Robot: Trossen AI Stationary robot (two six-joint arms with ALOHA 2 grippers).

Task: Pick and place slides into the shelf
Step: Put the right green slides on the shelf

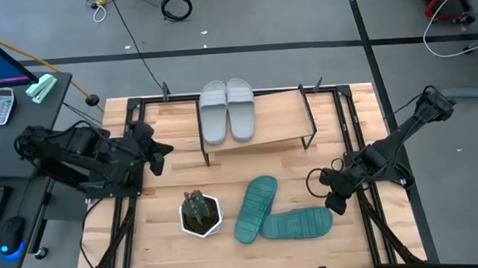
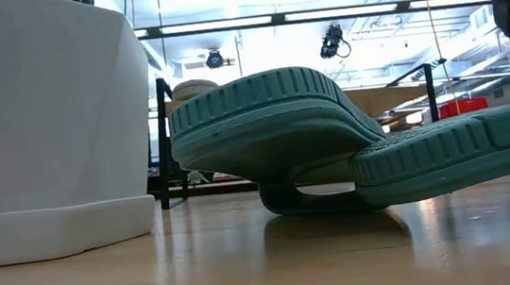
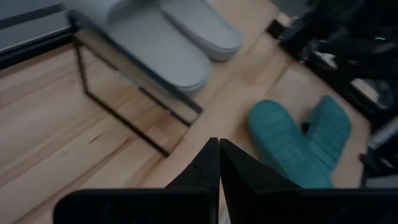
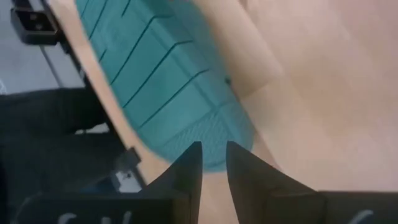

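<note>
Two light grey slides lie side by side, soles down, on the left part of the shelf at the table's far side. Two teal slides lie soles up on the table in front of it. One is slanted; the other lies crosswise, and their ends meet near the table's front. My right gripper hangs above the crosswise slide's right end, fingers a little apart with nothing between them. My left gripper is shut and empty at the table's left edge, level with the shelf's left end.
A small plant in a white pot stands left of the teal slides, near the front. The shelf's right part is bare board. Black frame rails run along the table's sides. Bare tabletop lies between the shelf and the teal slides.
</note>
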